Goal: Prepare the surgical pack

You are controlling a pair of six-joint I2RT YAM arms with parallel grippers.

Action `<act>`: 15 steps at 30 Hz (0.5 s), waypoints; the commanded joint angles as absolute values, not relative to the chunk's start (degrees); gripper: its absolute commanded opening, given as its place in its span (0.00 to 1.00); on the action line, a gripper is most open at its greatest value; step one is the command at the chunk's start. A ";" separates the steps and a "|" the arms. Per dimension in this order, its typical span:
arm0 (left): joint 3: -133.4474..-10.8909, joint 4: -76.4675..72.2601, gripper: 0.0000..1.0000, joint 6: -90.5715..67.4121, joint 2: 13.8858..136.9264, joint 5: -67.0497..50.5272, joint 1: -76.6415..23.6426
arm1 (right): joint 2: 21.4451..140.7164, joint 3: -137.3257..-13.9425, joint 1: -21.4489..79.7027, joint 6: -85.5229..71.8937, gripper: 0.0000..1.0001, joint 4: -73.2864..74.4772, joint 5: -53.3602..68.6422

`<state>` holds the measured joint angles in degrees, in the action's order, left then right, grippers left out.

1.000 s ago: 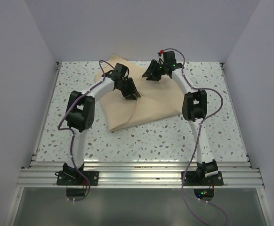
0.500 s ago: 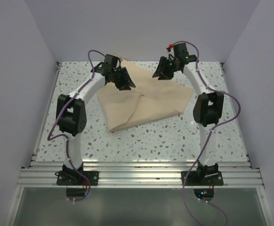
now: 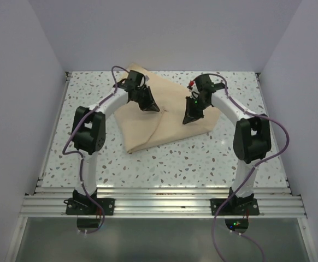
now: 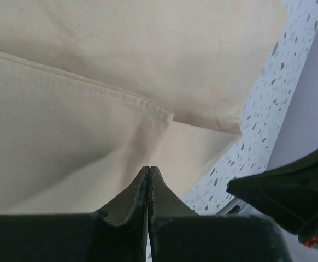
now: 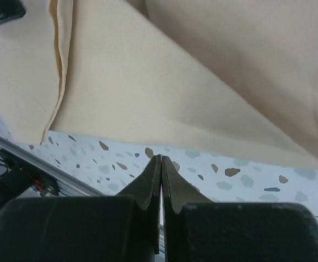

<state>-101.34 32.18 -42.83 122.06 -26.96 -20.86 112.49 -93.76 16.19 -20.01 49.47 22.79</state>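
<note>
The surgical pack shows as a tan sheet (image 3: pixel 164 117) folded into overlapping flaps at the back middle of the speckled table (image 3: pixel 202 158). My left gripper (image 3: pixel 152 107) hangs low over the sheet's upper middle. In the left wrist view its jaws (image 4: pixel 149 168) are pressed together, with nothing between them, above a hemmed flap of the sheet (image 4: pixel 93 109). My right gripper (image 3: pixel 188 119) is above the sheet's right part. In the right wrist view it (image 5: pixel 160 158) is shut and empty, over bare table just off the sheet's edge (image 5: pixel 148 71).
Pale walls (image 3: pixel 22 82) close in the table on the left, back and right. A metal rail (image 3: pixel 164 203) runs along the near edge, where both arm bases stand. The right arm (image 4: pixel 290 191) shows dark at the lower right of the left wrist view.
Both grippers have gone from open to shut. The right one came nearer, to the sheet's right part. The left one stayed over the upper middle.
</note>
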 commanded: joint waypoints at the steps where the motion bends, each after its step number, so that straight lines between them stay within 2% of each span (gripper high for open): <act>1: -103.09 29.62 0.03 -42.27 124.97 -29.09 -21.01 | 107.76 -91.42 19.07 -15.74 0.00 51.15 16.98; 6: -103.80 28.65 0.02 -43.15 127.53 -30.58 -21.09 | 107.57 -88.60 19.69 -15.65 0.00 49.32 14.77; 15: -103.27 29.18 0.02 -43.24 128.06 -29.45 -21.09 | 113.99 -91.84 21.00 -15.21 0.00 48.16 13.53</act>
<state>-101.41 30.89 -42.89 128.27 -28.80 -21.04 112.16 -89.23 20.32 -16.38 49.39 15.29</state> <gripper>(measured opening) 0.019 0.010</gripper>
